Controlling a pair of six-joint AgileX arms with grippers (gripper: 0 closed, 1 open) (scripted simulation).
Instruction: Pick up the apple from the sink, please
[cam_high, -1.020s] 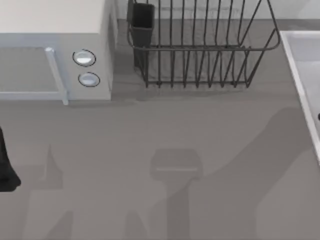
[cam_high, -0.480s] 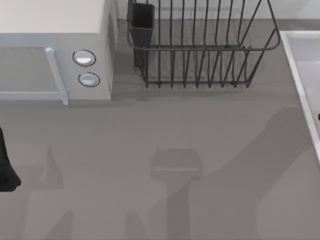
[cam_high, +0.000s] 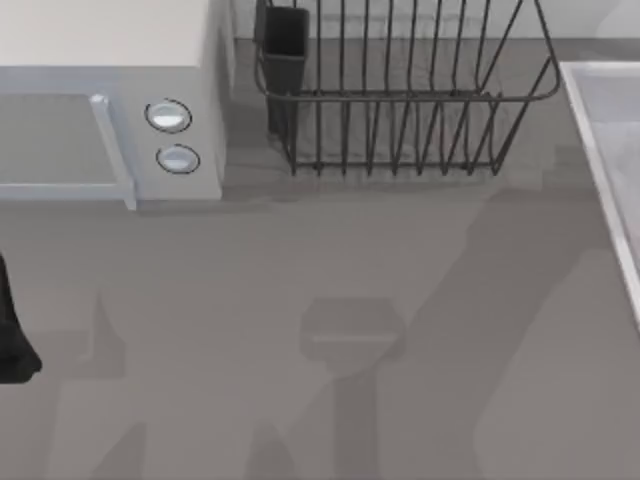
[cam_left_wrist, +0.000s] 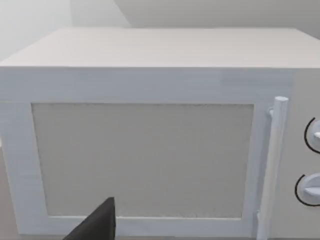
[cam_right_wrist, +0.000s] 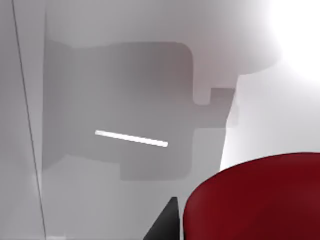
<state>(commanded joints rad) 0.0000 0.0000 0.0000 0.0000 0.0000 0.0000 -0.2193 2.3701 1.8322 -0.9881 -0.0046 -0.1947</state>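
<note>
The glossy red apple (cam_right_wrist: 255, 200) looms large and close in the right wrist view. One dark finger (cam_right_wrist: 167, 222) of my right gripper lies against its side, so the gripper is shut on the apple. Below it is the pale floor of the sink (cam_right_wrist: 100, 65), where the gripper casts a blocky shadow. In the top view the sink's raised light rim (cam_high: 600, 160) runs down the right edge. My left arm (cam_high: 12, 340) stays parked at the table's left edge. One dark finger (cam_left_wrist: 100, 225) of it points at the microwave door.
A white microwave (cam_high: 110, 110) with two round knobs stands at the back left. A dark wire dish rack (cam_high: 400, 100) stands at the back middle, beside the sink. Arm shadows lie across the grey table (cam_high: 250, 280).
The small dark tip of the right gripper at the top view's right edge has gone from sight. The right arm's shadow on the table has shifted toward the dish rack. The left arm has not moved.
</note>
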